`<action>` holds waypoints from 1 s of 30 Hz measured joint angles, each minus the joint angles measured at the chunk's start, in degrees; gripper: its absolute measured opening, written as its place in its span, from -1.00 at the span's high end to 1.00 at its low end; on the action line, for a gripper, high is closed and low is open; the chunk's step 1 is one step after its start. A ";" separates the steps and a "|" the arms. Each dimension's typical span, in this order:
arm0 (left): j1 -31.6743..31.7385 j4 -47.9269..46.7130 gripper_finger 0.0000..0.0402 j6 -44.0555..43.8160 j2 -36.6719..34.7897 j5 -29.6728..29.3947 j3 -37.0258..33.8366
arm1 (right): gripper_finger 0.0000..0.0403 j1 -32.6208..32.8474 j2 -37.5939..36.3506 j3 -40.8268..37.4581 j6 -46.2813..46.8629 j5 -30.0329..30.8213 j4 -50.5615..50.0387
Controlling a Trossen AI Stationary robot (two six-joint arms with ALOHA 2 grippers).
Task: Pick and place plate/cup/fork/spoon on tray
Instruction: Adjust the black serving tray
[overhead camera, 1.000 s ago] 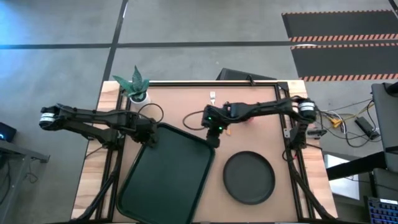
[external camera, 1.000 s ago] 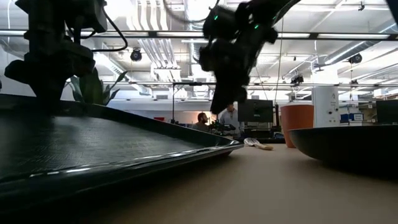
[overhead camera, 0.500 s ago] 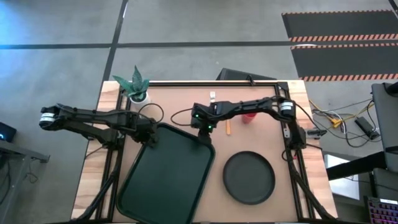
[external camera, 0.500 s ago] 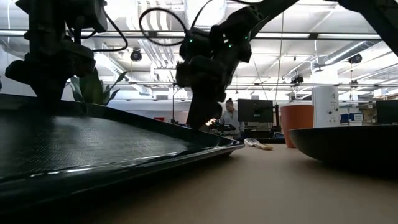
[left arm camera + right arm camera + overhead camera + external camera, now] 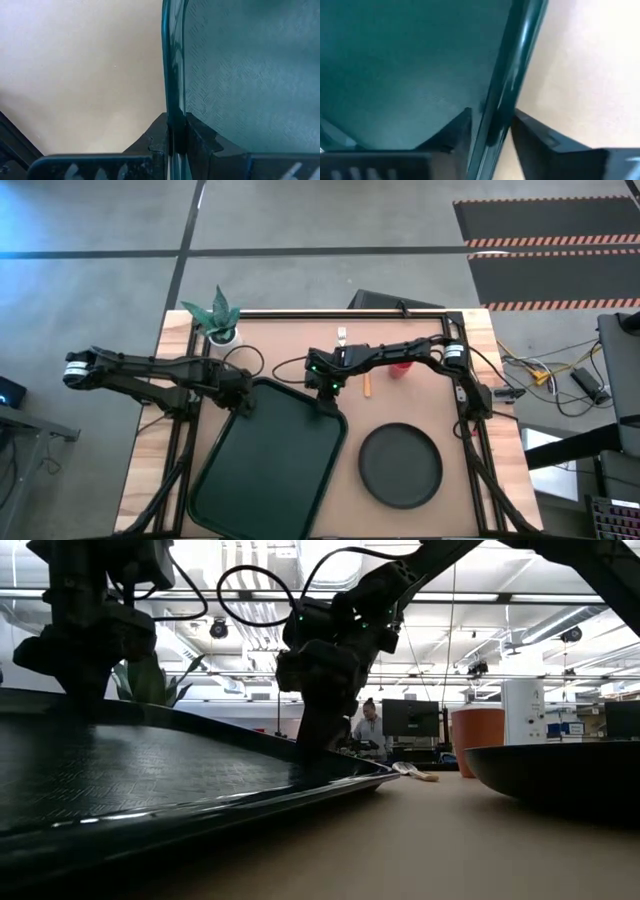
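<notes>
Open-plan lab: ceiling ducts (image 5: pixel 245 580), monitor (image 5: pixel 410 718) (person (image 5: pixel 368 727) seated).

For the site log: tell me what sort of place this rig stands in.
Probably an open-plan lab or office workshop. Beyond the table, the low view shows exposed ceiling pipes and a monitor with a person at a desk, and the high view shows hazard-striped floor mats nearby.

One tray (image 5: pixel 265 455), one plate (image 5: pixel 400 465), one cup (image 5: pixel 402 366), one fork (image 5: pixel 341 336), one potted plant (image 5: pixel 218 315), two arms.
</notes>
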 joint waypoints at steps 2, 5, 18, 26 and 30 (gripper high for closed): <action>0.02 0.07 0.89 0.00 0.00 -0.06 -0.02 | 0.67 -0.02 -0.04 0.00 0.77 0.19 0.01; 0.00 0.17 0.89 -0.13 0.00 -0.22 -0.15 | 0.86 -0.12 -0.09 -0.02 3.50 -0.22 -0.09; 0.00 1.44 0.83 0.35 0.02 -1.97 -0.20 | 0.87 1.97 -4.74 -0.02 9.76 10.38 -5.91; 0.02 4.17 0.80 2.69 -0.14 -4.41 -0.04 | 0.87 2.62 -8.62 -0.28 11.69 15.40 -8.25; -0.03 4.65 0.80 3.30 -0.76 -6.14 0.33 | 0.87 2.63 -8.16 -1.41 12.23 16.38 -8.63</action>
